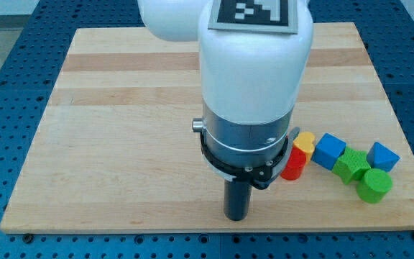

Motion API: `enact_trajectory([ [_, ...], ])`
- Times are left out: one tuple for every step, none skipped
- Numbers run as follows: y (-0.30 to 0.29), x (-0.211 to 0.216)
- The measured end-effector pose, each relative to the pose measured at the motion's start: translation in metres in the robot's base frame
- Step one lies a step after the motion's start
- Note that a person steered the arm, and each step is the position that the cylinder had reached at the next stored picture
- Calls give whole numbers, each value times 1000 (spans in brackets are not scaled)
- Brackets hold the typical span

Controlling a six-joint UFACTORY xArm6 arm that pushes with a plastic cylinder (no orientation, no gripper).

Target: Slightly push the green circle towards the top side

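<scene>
The green circle (374,185) is a short green cylinder near the board's lower right corner. My tip (236,217) touches the board near the bottom edge, well to the left of the green circle and left of the whole block cluster. Just up and left of the green circle lies a green block (351,165) of star-like shape. A blue block (383,155) sits above the green circle, touching or nearly so.
A blue cube (330,150), a yellow block (305,141) and a red cylinder (292,163) lie in a row left of the green blocks. The arm's white body (254,72) hides the board's centre. The wooden board (121,129) rests on a blue perforated table.
</scene>
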State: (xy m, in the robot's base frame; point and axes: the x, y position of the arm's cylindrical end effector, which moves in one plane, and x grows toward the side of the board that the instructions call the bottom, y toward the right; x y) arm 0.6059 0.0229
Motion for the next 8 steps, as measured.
enact_trajectory([
  [0,0],
  [91,6],
  [116,6],
  [150,5],
  [189,5],
  [199,5],
  [202,4],
  [226,-28],
])
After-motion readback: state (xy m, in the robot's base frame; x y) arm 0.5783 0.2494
